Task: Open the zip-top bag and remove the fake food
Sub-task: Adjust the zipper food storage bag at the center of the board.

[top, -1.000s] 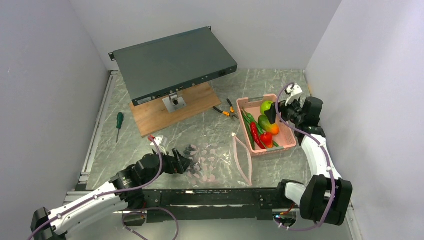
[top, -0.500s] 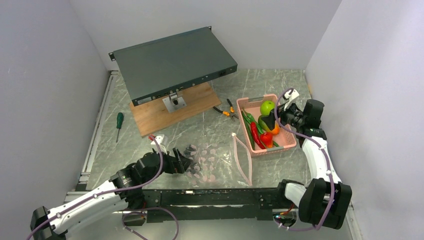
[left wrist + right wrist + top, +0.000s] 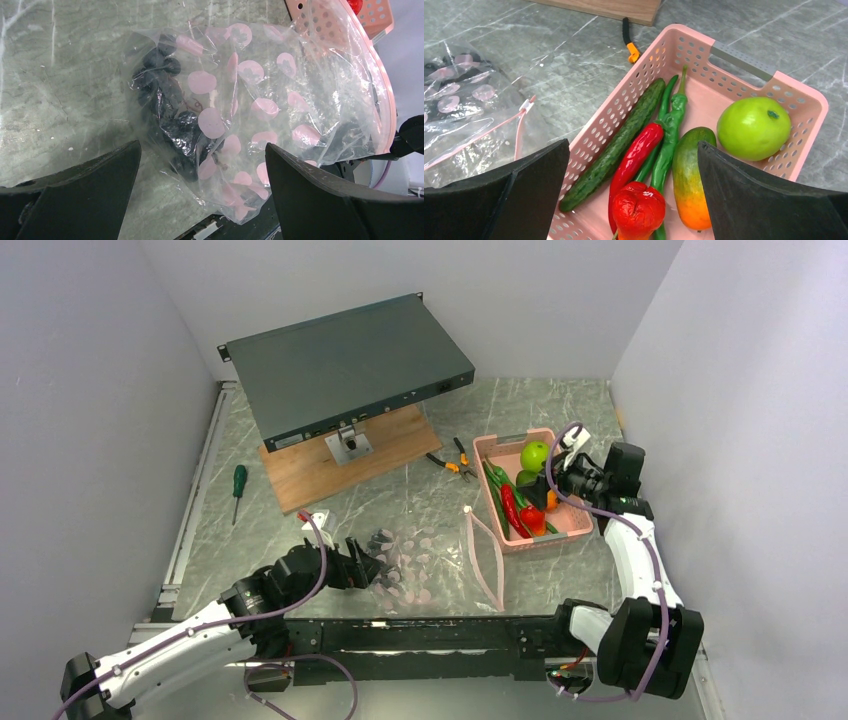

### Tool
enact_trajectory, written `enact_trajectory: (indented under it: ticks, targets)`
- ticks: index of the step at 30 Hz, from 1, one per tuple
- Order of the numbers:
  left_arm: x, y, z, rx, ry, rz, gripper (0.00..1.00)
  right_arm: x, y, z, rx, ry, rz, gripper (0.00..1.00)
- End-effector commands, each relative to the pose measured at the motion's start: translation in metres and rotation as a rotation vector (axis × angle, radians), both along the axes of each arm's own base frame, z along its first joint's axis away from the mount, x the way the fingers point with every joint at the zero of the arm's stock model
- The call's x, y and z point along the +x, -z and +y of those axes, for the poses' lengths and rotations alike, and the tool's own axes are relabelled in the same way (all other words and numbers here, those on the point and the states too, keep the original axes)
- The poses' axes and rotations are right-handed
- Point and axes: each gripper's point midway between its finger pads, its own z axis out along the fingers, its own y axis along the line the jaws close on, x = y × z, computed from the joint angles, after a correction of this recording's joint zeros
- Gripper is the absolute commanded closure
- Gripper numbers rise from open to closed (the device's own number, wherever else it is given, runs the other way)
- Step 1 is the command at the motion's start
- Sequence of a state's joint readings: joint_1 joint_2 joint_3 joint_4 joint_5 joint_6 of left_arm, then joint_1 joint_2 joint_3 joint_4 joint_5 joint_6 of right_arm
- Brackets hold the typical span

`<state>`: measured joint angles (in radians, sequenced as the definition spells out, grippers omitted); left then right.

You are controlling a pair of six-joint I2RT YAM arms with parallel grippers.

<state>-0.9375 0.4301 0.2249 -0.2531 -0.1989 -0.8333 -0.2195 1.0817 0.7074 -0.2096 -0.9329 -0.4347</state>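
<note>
I am reaching my left gripper (image 3: 372, 562) low across the green-veined marble table (image 3: 400, 505). Its fingers are standing wide apart on either side of the near end of the clear floppy plastic zip-top bag (image 3: 425, 562) printed with pink dots, gripping nothing. The bag is lying flat between my two arms, with its pink zip edge (image 3: 485, 562) turned toward the pink slotted plastic basket (image 3: 582, 522).

My right gripper (image 3: 545, 480) is hovering over that basket, spread open and empty.

Well behind the bag, a dark grey metal box (image 3: 345, 365) is resting tilted on a wooden board (image 3: 330, 465). Orange-handled pliers (image 3: 450, 458) are lying just beside the basket's far corner. A green-handled screwdriver (image 3: 238, 485) is lying apart on the left.

The left wrist view is showing what the overhead one blurs: dark purple grapes (image 3: 165, 100) are bunched inside the bag against its closed end.

The right wrist view is making the basket's load plain:
- a glossy green apple (image 3: 753, 128)
- an orange-green mango (image 3: 694, 175)
- a long red chilli (image 3: 636, 155)
- a wrinkled red pepper (image 3: 639, 210)
- a dark green cucumber (image 3: 616, 150)
- slim green pods (image 3: 671, 135)
</note>
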Motion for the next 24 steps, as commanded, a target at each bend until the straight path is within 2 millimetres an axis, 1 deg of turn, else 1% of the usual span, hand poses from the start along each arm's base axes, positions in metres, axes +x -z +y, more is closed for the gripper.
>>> enact_trajectory:
  ticks: [1, 7, 10, 13, 16, 20, 24]
  targets:
    - [0.004, -0.021, -0.006, -0.051, 0.003, -0.032, 0.0, -0.006, -0.014, 0.007, -0.001, -0.072, -0.064, 0.0]
    - [0.005, -0.026, -0.009, -0.075, 0.01, -0.048, 0.0, -0.014, -0.01, 0.013, 0.009, -0.12, -0.045, 0.0]
    - [0.004, -0.029, -0.012, -0.09, 0.02, -0.053, 0.0, -0.022, -0.008, 0.021, 0.003, -0.173, -0.049, 0.0]
    - [0.003, -0.027, -0.014, -0.097, 0.03, -0.052, 0.0, -0.038, -0.004, 0.033, -0.013, -0.264, -0.066, 0.0]
    - [0.003, -0.025, -0.015, -0.102, 0.03, -0.051, 0.0, -0.058, 0.0, 0.048, -0.035, -0.368, -0.094, 0.0]
    - [0.004, -0.023, -0.015, -0.099, 0.026, -0.048, 0.0, -0.089, 0.003, 0.069, -0.067, -0.517, -0.156, 0.0]
    - [0.007, -0.013, -0.011, -0.066, -0.005, -0.021, 0.02, -0.11, 0.008, 0.088, -0.118, -0.609, -0.21, 0.02]
